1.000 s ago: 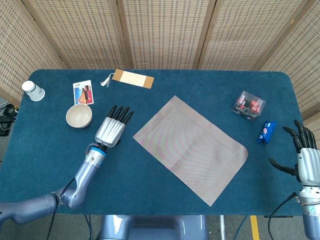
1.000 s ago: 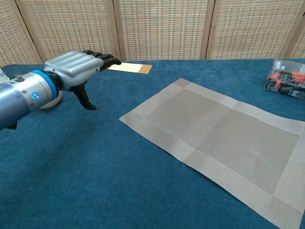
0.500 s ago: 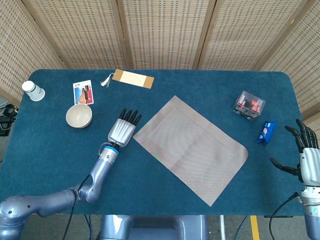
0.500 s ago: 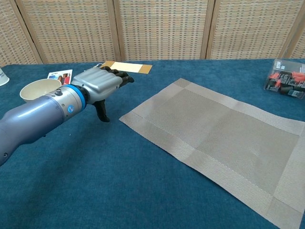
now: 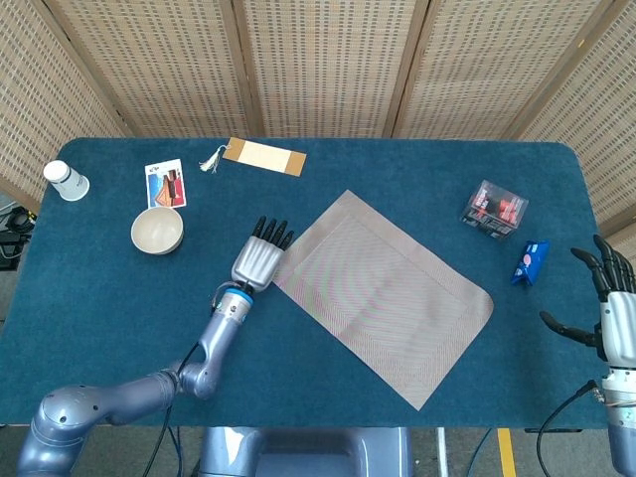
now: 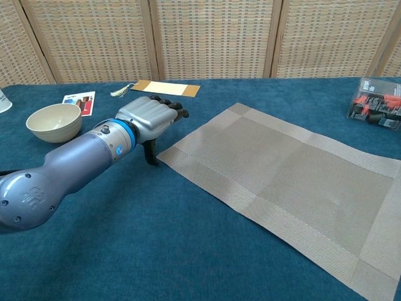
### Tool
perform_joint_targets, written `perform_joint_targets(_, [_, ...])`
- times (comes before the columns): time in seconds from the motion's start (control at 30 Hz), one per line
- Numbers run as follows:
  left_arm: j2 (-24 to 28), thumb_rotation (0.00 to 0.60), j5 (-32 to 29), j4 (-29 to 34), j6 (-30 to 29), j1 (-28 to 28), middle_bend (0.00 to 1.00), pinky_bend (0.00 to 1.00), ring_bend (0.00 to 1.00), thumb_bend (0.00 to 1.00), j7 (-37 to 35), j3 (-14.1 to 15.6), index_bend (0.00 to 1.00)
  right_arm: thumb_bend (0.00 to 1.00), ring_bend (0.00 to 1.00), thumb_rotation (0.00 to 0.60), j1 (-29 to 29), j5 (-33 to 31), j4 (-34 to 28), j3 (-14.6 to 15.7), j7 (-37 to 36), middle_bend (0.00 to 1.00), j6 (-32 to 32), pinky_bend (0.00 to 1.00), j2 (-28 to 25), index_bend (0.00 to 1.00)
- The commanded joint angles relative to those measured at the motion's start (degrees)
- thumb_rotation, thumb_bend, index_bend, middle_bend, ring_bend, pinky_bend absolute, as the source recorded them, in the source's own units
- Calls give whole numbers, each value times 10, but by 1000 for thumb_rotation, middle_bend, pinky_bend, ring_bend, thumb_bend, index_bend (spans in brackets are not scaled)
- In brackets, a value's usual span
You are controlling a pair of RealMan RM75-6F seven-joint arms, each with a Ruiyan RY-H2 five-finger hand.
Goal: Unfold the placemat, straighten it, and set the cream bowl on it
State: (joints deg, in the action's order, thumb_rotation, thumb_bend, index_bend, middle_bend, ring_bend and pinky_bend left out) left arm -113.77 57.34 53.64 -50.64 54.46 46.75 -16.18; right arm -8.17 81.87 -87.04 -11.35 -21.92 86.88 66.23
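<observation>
The woven grey placemat (image 5: 382,292) is seen lying fully opened but skewed across the blue table (image 5: 89,298), one corner pointing toward the folding screens. The left hand (image 5: 260,260) is stretched out flat and empty, fingers extended and close together, at the mat's near-left corner; whether the fingertips touch the edge cannot be told from either view. The right hand (image 5: 614,308) is held off the table's right end, fingers spread, nothing in it. The cream bowl (image 5: 157,230) stands upright well to the left of the mat, just below a printed card (image 5: 165,184).

The mat is judged thin, light and limp enough to slide or buckle on the cloth if pushed at one point; it would best be taken at a corner or along a border and turned square. The bowl is judged rigid, light and possibly breakable, with a smooth rim; it would best be gripped across the rim or cupped around its wall.
</observation>
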Motion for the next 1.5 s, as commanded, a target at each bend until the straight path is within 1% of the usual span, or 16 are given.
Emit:
perform_joint_targets(0.03, [-10,600,0,-16,2,8,0,0,0,85,-4,2,89,157,0,600,0,-2,0,-1,-2,0,-1,0,-1,186])
perform_joint_targets(0.13, [-18,600,2,-31,4,13,0,0,0,101,-8,4,99,157,0,600,0,-3,1,-2,-5,0,-2,0,-1,187])
perform_joint_targets(0.2, [-22,600,4,-39,4,16,0,0,0,143,-10,5,107,157,0,600,0,-3,1,-3,-7,0,-2,0,-2,187])
perform_joint_targets(0.47, [-42,600,22,-71,-4,22,0,0,0,440,-32,11,147,157,0,600,-1,-3,1,-3,-11,0,-6,0,-1,189])
perform_joint_targets(0.53, [-44,600,27,-75,-6,22,0,0,0,477,-38,12,161,157,0,600,-1,-2,1,-3,-11,0,-7,0,-1,190])
perform_joint_targets(1.0, [-56,600,59,-98,-21,20,0,0,0,481,-76,20,417,157,0,600,0,5,-7,1,-15,0,-7,0,-4,205])
perform_joint_targets(1.07, [-58,600,65,-100,-23,20,0,0,0,481,-82,21,492,157,0,600,0,6,-7,2,-15,0,-8,0,-5,205])
perform_joint_targets(1.17, [-61,600,74,-104,-30,20,0,0,0,480,-91,22,576,157,0,600,0,9,-9,3,-14,0,-7,0,-5,209])
perform_joint_targets(1.27, [-62,600,80,-108,-36,17,0,0,0,484,-97,23,623,157,0,600,1,13,-12,4,-13,0,-5,0,-6,212])
perform_joint_targets(1.5, [-59,600,91,-106,-44,8,0,0,0,493,-105,27,696,157,0,600,0,16,-14,7,-11,0,-6,0,-7,218])
